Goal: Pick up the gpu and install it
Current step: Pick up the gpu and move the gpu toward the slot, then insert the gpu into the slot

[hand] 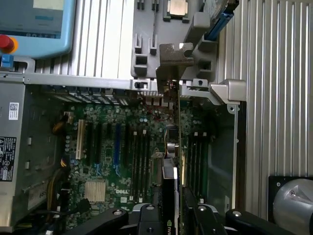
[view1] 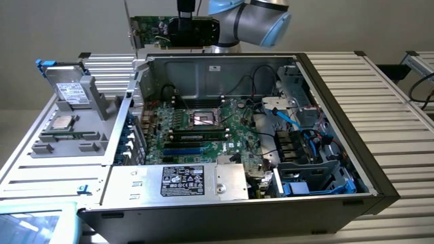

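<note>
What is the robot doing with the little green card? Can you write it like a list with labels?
gripper: closed on the gpu
gpu: held up in the air, above the far edge of the computer case
computer case: open, so its inside can be seen
motherboard: big green board lying inside the case
gpu installed: not yet
</note>
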`<state>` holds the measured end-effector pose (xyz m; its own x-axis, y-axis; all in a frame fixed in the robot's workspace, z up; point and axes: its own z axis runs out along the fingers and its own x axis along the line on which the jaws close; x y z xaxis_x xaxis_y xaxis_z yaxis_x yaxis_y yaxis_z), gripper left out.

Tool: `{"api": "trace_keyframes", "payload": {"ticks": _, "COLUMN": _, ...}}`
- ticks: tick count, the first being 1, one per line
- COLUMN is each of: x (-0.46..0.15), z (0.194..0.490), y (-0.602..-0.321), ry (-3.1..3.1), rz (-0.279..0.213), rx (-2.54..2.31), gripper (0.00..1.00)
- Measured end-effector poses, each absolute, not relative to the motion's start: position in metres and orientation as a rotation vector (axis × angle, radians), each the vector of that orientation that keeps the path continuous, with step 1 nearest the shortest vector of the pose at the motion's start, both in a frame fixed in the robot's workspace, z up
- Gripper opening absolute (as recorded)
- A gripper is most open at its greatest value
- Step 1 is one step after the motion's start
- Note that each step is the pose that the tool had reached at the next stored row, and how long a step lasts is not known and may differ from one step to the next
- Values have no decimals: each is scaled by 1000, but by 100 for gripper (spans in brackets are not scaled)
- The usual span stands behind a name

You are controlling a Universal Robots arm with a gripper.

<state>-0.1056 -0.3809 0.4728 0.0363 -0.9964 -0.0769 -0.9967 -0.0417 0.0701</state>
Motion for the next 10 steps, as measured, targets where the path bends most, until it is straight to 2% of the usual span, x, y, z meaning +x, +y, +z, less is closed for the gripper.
{"api": "trace_keyframes", "payload": {"ticks": 10, "x": -106, "z": 473, "y": -381, "ry": 2173, "rz": 164, "rx": -2259, "gripper": 28}}
